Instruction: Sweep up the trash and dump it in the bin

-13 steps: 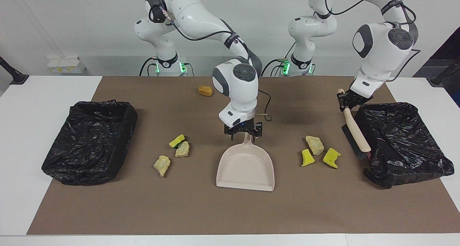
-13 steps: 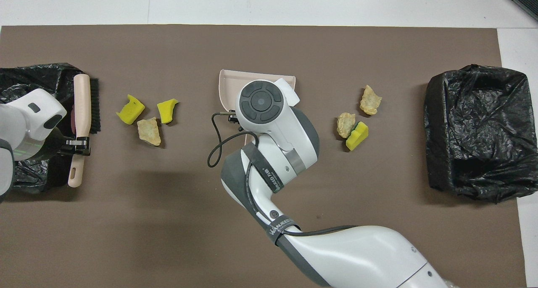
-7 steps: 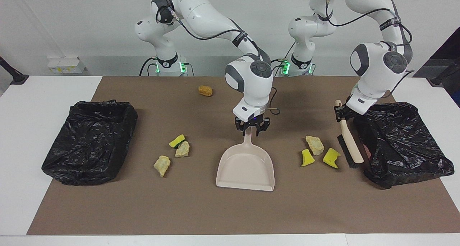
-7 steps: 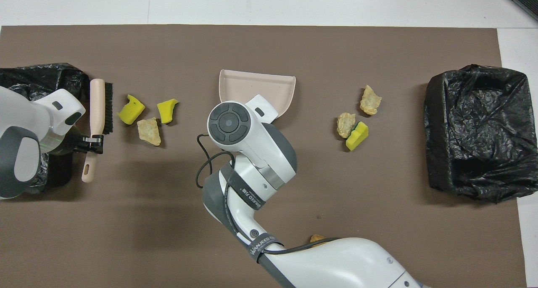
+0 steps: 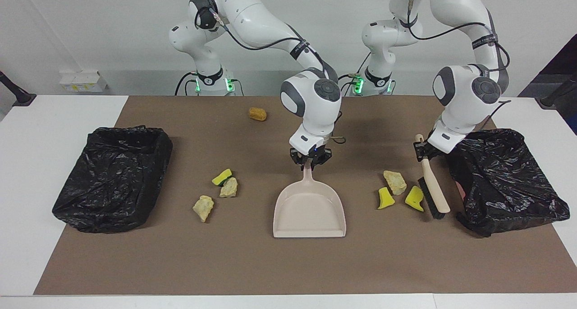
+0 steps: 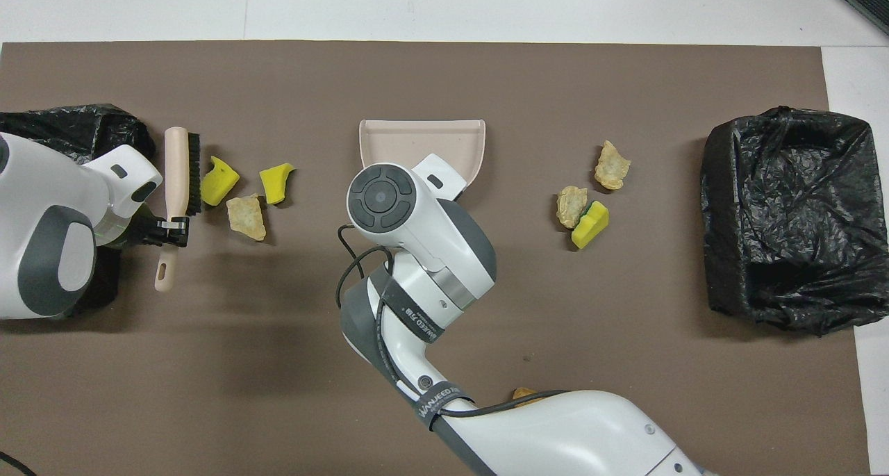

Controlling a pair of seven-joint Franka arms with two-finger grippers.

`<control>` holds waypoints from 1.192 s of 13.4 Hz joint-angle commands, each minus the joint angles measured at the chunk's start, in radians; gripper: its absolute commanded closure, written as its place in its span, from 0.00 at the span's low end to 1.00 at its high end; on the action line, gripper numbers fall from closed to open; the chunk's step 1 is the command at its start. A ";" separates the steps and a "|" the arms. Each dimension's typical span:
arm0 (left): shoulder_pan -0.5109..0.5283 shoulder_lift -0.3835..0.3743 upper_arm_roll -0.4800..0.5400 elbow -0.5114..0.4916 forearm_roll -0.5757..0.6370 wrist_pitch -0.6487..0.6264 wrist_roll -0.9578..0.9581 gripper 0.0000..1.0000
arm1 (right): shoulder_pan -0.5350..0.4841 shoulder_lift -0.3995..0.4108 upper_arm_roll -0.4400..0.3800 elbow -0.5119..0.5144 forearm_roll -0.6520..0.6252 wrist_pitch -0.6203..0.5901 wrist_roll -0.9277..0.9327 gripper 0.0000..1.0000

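The dustpan (image 5: pixel 309 207) lies mid-mat (image 5: pixel 288 264), scraps (image 5: pixel 221 189) (image 5: pixel 399 189) lying on either side of it; a bin (image 5: pixel 112 178) (image 5: pixel 505 178) sits at each end of the counter (image 5: pixel 40 133).

White wall (image 5: pixel 112 25) — white table (image 5: pixel 40 119), brown mat (image 5: pixel 270 264).

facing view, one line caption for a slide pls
Right gripper grips the dustpan handle; left gripper brings the brush beside yellow scraps.

I see the white desk (image 5: pixel 40 133) under a brown mat (image 5: pixel 288 268); on the mat lie two black-lined bins (image 5: pixel 112 178) (image 5: pixel 505 178), a dustpan (image 5: pixel 309 209) and scattered trash (image 5: pixel 203 207).
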 commanded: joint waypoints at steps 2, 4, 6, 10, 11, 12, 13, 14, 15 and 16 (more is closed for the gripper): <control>-0.015 -0.018 0.004 -0.037 0.016 0.024 -0.036 1.00 | -0.015 -0.074 0.012 -0.053 -0.004 -0.031 -0.116 1.00; -0.033 -0.029 0.004 -0.059 0.016 0.026 -0.036 1.00 | -0.027 -0.094 0.011 -0.055 -0.006 -0.051 -0.179 1.00; -0.048 -0.032 0.001 -0.060 0.015 0.012 -0.038 1.00 | -0.058 -0.117 0.011 -0.055 -0.006 -0.081 -0.332 1.00; -0.099 -0.049 0.000 -0.076 -0.043 -0.055 -0.119 1.00 | -0.147 -0.150 0.011 -0.067 -0.006 -0.140 -0.827 1.00; -0.108 -0.052 -0.003 -0.077 -0.063 -0.080 -0.160 1.00 | -0.150 -0.151 0.009 -0.076 -0.007 -0.140 -0.938 1.00; -0.131 -0.054 -0.002 -0.068 -0.068 -0.086 -0.188 1.00 | -0.162 -0.151 0.011 -0.082 -0.007 -0.138 -1.028 1.00; -0.134 -0.054 0.000 -0.051 -0.068 -0.079 -0.200 1.00 | -0.174 -0.153 0.011 -0.093 -0.007 -0.135 -1.126 1.00; -0.122 -0.054 0.003 -0.010 -0.068 -0.086 -0.193 1.00 | -0.185 -0.153 0.011 -0.093 -0.007 -0.132 -1.229 1.00; -0.108 -0.054 0.007 0.012 -0.065 -0.088 -0.179 1.00 | -0.202 -0.151 0.009 -0.102 -0.012 -0.120 -1.318 1.00; -0.095 -0.052 0.007 0.010 -0.054 -0.080 -0.167 1.00 | -0.210 -0.151 0.011 -0.107 -0.019 -0.109 -1.397 1.00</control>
